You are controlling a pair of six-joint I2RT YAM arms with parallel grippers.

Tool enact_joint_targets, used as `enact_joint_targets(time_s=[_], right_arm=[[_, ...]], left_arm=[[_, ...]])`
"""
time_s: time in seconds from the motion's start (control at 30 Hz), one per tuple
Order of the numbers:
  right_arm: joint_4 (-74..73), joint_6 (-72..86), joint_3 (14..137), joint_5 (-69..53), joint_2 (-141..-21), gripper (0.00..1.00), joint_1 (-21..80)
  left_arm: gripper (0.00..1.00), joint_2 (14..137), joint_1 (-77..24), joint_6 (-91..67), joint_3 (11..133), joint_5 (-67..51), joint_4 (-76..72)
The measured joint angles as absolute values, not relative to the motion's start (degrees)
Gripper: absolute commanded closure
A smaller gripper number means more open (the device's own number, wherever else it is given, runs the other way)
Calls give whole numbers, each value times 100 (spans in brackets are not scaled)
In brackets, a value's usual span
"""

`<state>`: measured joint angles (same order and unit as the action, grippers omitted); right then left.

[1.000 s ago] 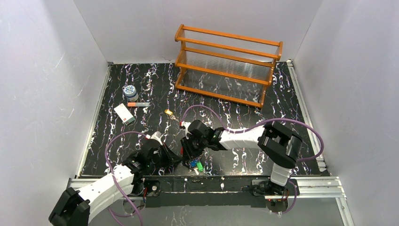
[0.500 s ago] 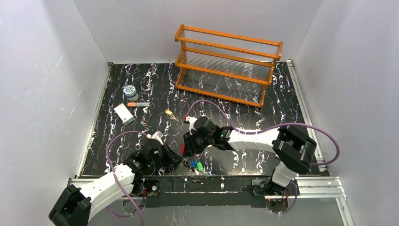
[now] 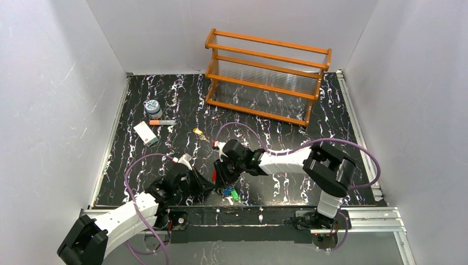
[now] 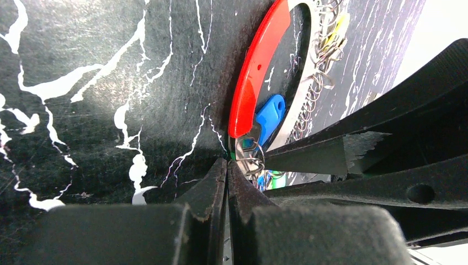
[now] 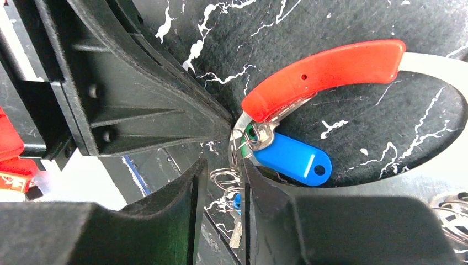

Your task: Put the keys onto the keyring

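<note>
The keyring [image 5: 430,63], a white loop with a curved red piece [image 5: 325,74], lies flat near the table's front edge. A blue-headed key [image 5: 292,157] and a green one [image 5: 249,135] hang at the red piece's end. My left gripper [image 4: 227,164] is shut, its tips pressed at that same end of the keyring [image 4: 301,83]. My right gripper [image 5: 221,165] hovers open over it, with small wire rings and a bare key [image 5: 236,232] in the gap. From above, both grippers [image 3: 212,185] [image 3: 223,176] meet over the keys [image 3: 230,193]. A yellow key [image 3: 197,132] lies apart.
A wooden rack [image 3: 267,77] stands at the back. A patterned jar [image 3: 152,106], an orange-tipped stick [image 3: 161,122] and a white card [image 3: 145,133] lie at the back left. The table's front rail [image 3: 248,212] runs just below the keys.
The right arm's elbow swung out to the right and came back, with its wrist staying over the keys. The left arm has hardly moved.
</note>
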<state>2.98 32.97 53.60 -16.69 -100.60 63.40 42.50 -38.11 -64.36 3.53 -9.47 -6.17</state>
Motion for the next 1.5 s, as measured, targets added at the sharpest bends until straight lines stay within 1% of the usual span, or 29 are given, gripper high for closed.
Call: enact_joint_targets(time_s=[0.2,0.33,0.4,0.5,0.6,0.7,0.8,1.03,1.33,1.4,1.5], right_arm=[[314,3269,5454,-1745,-10112,67,6340],[434,3260,5492,-1811,-10127,73,6335],[489,3253,5492,-1806,-10121,74,6335],[491,3249,5489,-1723,-10064,74,6333],[489,3234,5487,-1627,-9966,72,6311],[486,3236,5485,-1525,-9891,71,6276],[484,3249,5481,-1492,-9883,70,6248],[397,3282,5459,-1511,-9883,70,6222],[316,3282,5459,-1682,-10066,69,6222],[314,3284,5459,-1726,-10184,70,6222],[333,3284,5461,-1798,-10315,77,6219]], left_arm=[[100,4388,-3824,-6436,346,-956,-790],[100,4434,-3826,-6401,346,-969,-847],[100,4423,-3828,-6340,360,-965,-819],[100,4322,-3837,-6200,432,-913,-596],[95,4134,-3839,-6071,469,-819,-320],[94,3999,-3841,-6005,499,-757,-99],[95,3962,-3844,-5968,552,-722,56],[99,3966,-3844,-5983,563,-705,84],[100,4226,-3848,-6171,493,-746,-364],[100,4313,-3854,-6198,486,-757,-475],[100,4399,-3879,-6208,484,-766,-587]])
